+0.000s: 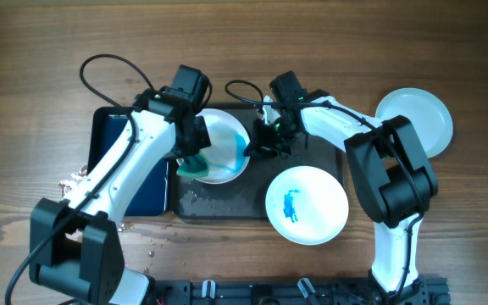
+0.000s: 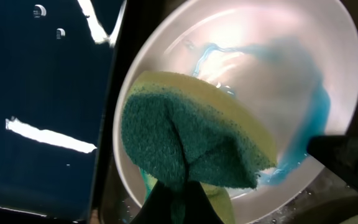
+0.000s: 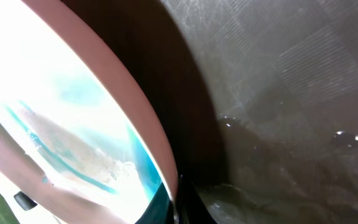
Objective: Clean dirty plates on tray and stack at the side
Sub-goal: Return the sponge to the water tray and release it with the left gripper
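blue streaks run across the white dirty plate (image 1: 224,135) lying at the top left of the black tray (image 1: 227,206). the left gripper (image 1: 195,161) is clamped tight on a green-and-yellow sponge (image 2: 191,143), and that sponge is held above the plate's near-left portion, green scouring face toward the wrist camera. over on the plate's right rim, the right gripper (image 1: 262,142) is pinched shut on the edge; the right wrist view shows the rim running straight down into its dark fingers, with wet, glistening tray floor beside it. a blue smear pools along the plate's right inner curve. a second stained plate (image 1: 307,204), blue blotch at its centre, sits at the tray's lower right corner, overhanging the edge. a clean white plate (image 1: 413,121) rests on the wooden table (image 1: 447,237) well off to the right. just left of the tray, a dark blue tub of water lies under the left arm, water splashed by its left edge.
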Controlling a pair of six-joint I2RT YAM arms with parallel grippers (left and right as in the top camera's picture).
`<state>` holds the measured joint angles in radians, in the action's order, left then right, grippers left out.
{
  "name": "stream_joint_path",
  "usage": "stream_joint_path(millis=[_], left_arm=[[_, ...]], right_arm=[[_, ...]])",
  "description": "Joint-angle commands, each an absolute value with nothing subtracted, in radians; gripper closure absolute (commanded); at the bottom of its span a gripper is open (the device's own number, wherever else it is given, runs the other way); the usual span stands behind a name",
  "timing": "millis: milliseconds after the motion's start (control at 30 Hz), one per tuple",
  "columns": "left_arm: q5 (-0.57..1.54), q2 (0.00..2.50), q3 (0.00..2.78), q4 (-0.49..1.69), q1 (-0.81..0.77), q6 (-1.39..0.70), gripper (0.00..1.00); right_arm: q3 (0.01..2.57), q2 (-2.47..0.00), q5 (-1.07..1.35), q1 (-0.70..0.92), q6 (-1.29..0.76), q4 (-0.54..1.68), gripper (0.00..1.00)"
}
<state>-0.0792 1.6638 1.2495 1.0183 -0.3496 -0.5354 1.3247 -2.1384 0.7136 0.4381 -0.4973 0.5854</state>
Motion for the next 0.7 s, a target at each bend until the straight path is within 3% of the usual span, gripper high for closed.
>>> stream_joint_path(millis=[0, 367, 667], left_arm=[[-0.082, 1.642, 1.271, 1.026, -0.279, -0.505, 0.96], [-0.106, 1.647, 1.270, 1.037, -0.002, -0.470, 0.96], [-0.137, 1.732, 1.186, 0.922, 0.040, -0.419, 0.96]], right_arm=[[1.327, -2.137, 0.553, 0.439, -0.496, 0.616, 0.95], [1.377, -1.921, 0.281, 0.434, -0.389, 0.836, 0.95], [1.378, -1.874, 0.280, 0.434, -0.353, 0.870, 0.95]])
